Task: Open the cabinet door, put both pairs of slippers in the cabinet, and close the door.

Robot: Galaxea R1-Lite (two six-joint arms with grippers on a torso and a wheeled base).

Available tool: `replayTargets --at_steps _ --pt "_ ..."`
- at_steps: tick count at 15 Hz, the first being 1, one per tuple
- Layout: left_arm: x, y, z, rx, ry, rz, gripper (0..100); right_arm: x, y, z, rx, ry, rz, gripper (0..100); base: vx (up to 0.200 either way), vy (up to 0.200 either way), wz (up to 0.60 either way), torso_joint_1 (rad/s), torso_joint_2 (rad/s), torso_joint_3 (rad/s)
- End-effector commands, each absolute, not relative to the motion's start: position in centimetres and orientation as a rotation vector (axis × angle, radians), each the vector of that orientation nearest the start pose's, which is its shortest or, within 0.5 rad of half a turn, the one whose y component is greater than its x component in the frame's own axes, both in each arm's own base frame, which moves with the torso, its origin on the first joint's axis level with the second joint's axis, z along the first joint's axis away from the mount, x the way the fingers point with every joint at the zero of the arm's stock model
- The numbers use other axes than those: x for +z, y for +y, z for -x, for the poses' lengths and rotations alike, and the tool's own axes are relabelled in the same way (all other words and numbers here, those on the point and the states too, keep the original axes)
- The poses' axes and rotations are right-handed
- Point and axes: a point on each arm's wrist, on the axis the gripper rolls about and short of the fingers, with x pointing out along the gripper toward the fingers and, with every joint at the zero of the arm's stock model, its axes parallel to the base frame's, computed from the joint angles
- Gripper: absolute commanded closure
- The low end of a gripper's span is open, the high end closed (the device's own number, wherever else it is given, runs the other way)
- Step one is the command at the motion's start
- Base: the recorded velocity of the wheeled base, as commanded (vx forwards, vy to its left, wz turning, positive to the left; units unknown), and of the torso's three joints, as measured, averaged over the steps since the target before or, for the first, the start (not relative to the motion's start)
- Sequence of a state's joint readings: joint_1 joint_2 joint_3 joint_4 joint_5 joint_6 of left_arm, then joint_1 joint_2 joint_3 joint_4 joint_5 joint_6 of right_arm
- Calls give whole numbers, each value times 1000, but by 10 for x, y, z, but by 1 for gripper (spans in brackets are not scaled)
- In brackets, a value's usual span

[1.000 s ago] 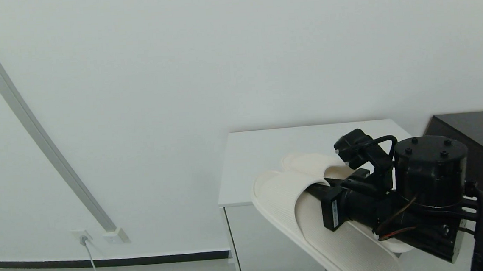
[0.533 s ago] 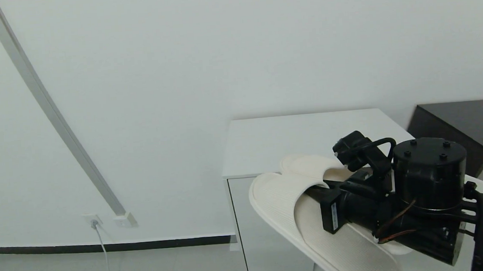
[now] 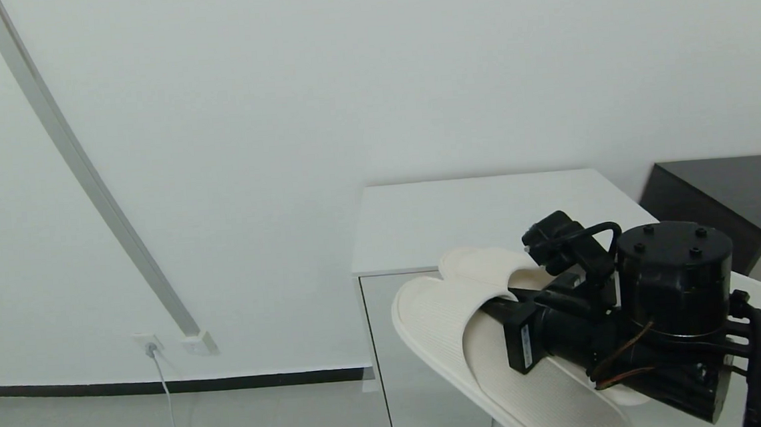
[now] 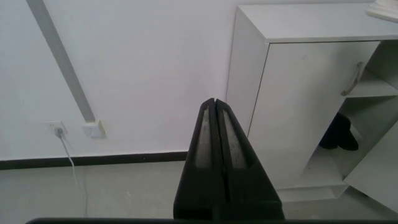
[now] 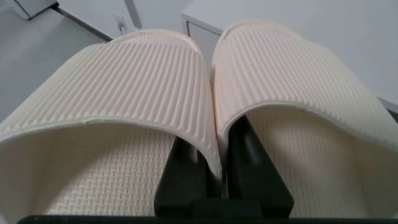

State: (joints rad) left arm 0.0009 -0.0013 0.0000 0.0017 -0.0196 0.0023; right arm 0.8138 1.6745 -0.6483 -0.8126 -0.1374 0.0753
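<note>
The white cabinet (image 3: 488, 216) is the only container here. In the left wrist view one side of it stands open, its door (image 4: 379, 183) swung out low, with a bare upper shelf (image 4: 373, 89) and a lower compartment below it. On that lower level sits a dark shape (image 4: 340, 134), possibly the other pair of slippers, though it is too small to be sure.

The cream slippers (image 3: 441, 316) hang in the air in front of the cabinet, near its top edge and not yet inside. Ribbed foam uppers and textured insoles suggest they are light, soft and springy rather than slippery or fragile. They should bend under a pinch without damage. Taking both by the two adjoining upper walls keeps the pair together.

That is where the right end effector (image 5: 217, 162) holds them, clamped on the inner edges of both uppers.

The left end effector (image 4: 216, 134) is clenched with nothing in it, well apart from the cabinet.
</note>
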Motion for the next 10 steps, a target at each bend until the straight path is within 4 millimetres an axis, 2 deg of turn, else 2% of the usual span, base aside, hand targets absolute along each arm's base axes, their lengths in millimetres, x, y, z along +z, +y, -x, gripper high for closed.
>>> replayTargets --at_steps 1,4,10 --pt "75 0 23 -18 2 -2 100 165 206 -200 664 221 29 100 0 0 0 0 0 0" --pt "75 0 23 -17 2 2 100 164 207 -200 666 224 30 100 0 0 0 0 0 0" --pt "75 0 23 -18 2 0 100 162 208 -202 663 231 32 100 0 -200 0 4 2 2"
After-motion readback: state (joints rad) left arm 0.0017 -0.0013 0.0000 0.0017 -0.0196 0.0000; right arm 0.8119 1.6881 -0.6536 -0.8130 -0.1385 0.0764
